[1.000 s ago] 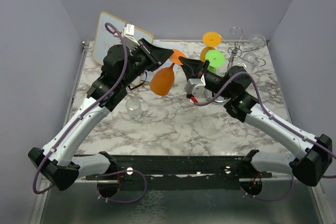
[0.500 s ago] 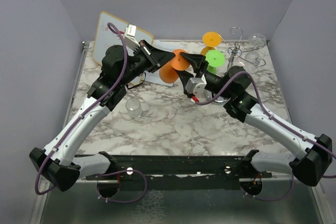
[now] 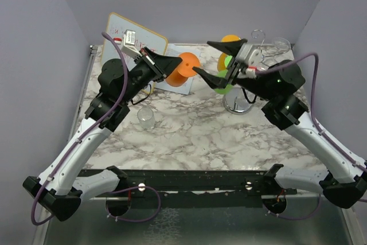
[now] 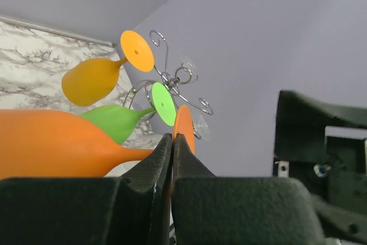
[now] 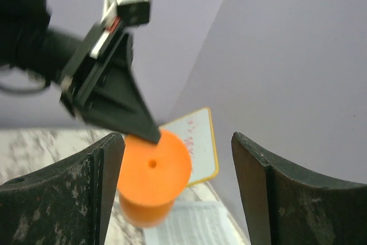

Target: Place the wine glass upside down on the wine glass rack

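An orange wine glass [image 3: 184,66] hangs in the air on its side, its round foot [image 5: 153,167] turned toward the right arm. My left gripper [image 3: 172,63] is shut on the rim of that foot [image 4: 183,127], with the bowl [image 4: 46,144] off to the left. My right gripper [image 3: 213,60] stands open just right of the glass and touches nothing; its fingers [image 5: 109,170] frame the foot from a distance. The chrome wine glass rack [image 3: 238,104] stands behind the right gripper, its curled arms [image 4: 172,76] spreading from the top.
A green glass [image 4: 114,121] and a yellow-orange glass [image 4: 92,78] hang on the rack, and a clear one [image 3: 281,44] at its far right. Another clear glass [image 3: 146,117] stands on the marble table. A whiteboard [image 3: 123,32] leans at the back left.
My right gripper has opened, let go of the orange glass and lifted back toward the rack. The left gripper has closed on the foot and now carries the glass alone, turned sideways.
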Tool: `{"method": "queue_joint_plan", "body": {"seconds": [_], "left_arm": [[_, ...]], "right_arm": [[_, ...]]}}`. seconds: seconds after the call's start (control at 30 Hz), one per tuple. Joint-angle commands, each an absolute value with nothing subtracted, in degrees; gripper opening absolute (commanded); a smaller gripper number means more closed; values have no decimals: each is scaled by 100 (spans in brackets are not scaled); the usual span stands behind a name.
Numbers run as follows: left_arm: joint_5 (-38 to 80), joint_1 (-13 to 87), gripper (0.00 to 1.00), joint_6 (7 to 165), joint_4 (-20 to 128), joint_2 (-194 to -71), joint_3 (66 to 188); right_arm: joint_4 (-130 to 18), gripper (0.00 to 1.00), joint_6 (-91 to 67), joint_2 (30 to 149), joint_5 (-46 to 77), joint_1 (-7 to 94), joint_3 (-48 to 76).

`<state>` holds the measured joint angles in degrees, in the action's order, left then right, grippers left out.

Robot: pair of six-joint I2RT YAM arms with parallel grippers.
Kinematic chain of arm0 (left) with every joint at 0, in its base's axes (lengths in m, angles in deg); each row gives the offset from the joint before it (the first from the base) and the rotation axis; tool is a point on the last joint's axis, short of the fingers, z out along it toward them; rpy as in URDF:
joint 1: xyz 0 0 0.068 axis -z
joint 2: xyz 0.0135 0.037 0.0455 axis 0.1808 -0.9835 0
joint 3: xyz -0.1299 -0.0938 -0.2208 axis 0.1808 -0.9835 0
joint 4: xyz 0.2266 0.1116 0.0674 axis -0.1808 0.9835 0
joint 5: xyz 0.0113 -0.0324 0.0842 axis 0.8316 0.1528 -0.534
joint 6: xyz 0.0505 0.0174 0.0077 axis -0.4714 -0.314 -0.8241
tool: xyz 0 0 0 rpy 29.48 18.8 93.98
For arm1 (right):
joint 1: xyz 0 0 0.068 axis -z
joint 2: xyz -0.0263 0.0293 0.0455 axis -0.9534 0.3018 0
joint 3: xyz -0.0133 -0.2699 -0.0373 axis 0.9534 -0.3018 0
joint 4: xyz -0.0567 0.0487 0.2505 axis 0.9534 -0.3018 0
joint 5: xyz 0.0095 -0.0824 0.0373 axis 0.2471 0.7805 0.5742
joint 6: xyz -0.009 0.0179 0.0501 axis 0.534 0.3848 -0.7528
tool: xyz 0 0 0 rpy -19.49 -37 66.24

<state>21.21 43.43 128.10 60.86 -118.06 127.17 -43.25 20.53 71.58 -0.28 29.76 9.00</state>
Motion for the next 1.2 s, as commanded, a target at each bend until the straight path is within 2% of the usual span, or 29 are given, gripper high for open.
{"method": "queue_joint_plan", "body": {"seconds": [0.0, 0.2, 0.33, 0.53, 0.73, 0.93, 0.97, 1.1, 1.17], "left_arm": [[1840, 4355, 0, 12600, 5879, -11639, 12609], [1751, 4355, 0, 12541, 5889, -11524, 12596], [1732, 4355, 0, 12549, 5892, -11453, 12561], [1725, 4354, 0, 12562, 5927, -11356, 12547], [1738, 4348, 0, 12579, 5955, -11336, 12525], [1702, 4354, 0, 12618, 6080, -11355, 12565], [1640, 4355, 6, 12631, 6203, -11388, 12609], [1356, 4350, 50, 12536, 6573, -11469, 12718], [1110, 4350, 66, 12452, 6708, -11458, 12719]], "right_arm": [[-5575, 80, -806, 7848, 938, 2951, 2129], [-7210, 80, -2265, 8903, 1233, 2962, 3680], [-7546, 77, -2727, 9111, 707, 3021, 3996], [-7381, 55, -3126, 8924, -143, 3221, 3635], [-7056, 39, -3513, 8770, -891, 3496, 3305], [-6959, 2, -3568, 8837, -976, 3595, 3339], [-6961, 1, -3544, 8856, -913, 3603, 3377], [-6832, 1, -3427, 8955, -504, 3634, 3462], [-6757, 1, -3349, 9045, -254, 3690, 3543]]}}
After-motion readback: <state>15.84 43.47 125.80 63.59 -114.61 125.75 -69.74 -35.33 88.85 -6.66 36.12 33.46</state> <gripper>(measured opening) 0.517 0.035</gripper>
